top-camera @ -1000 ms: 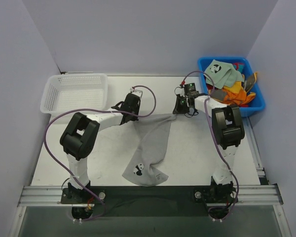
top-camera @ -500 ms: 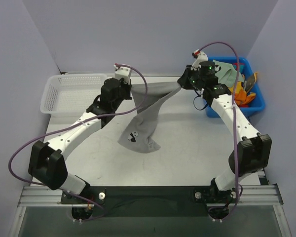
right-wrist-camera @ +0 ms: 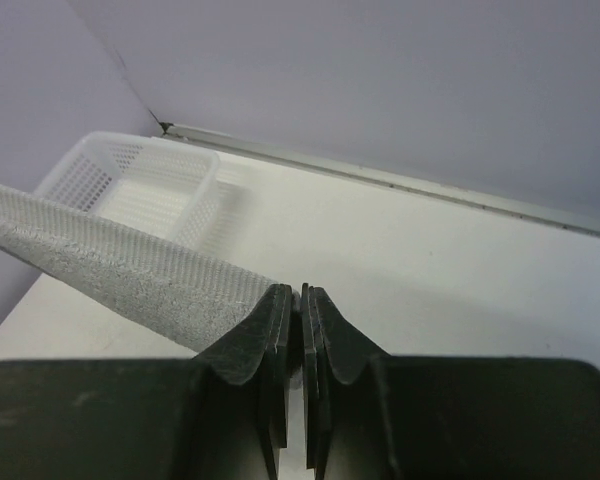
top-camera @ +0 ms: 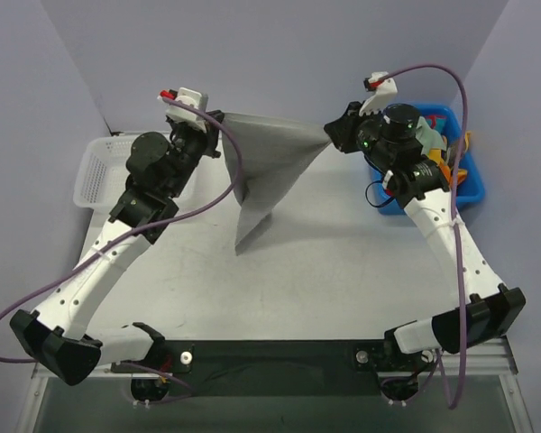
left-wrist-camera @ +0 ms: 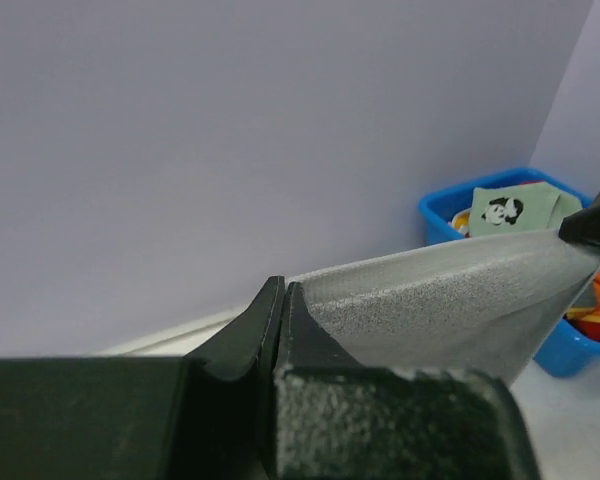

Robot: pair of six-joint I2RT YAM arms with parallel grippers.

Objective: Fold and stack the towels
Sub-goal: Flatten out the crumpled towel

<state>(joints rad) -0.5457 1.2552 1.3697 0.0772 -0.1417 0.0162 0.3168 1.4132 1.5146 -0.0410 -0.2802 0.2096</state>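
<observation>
A grey towel (top-camera: 269, 162) hangs stretched in the air between both arms, its lower corner drooping toward the table. My left gripper (top-camera: 218, 119) is shut on its left top corner, and the cloth (left-wrist-camera: 450, 300) runs away from the closed jaws in the left wrist view. My right gripper (top-camera: 330, 133) is shut on the right top corner, with the towel (right-wrist-camera: 120, 265) stretching off to the left in the right wrist view. More towels (top-camera: 433, 158), pale green with panda print and orange, lie heaped in the blue bin (top-camera: 464, 185).
A white mesh basket (top-camera: 108, 167) stands at the back left of the white table (top-camera: 343, 271). The blue bin sits at the back right, close behind my right arm. Grey walls enclose the table on three sides.
Both arms have risen and stretched toward the back wall, lifting the grey towel off the table. It now hangs taut between the grippers, and its panda print no longer shows.
</observation>
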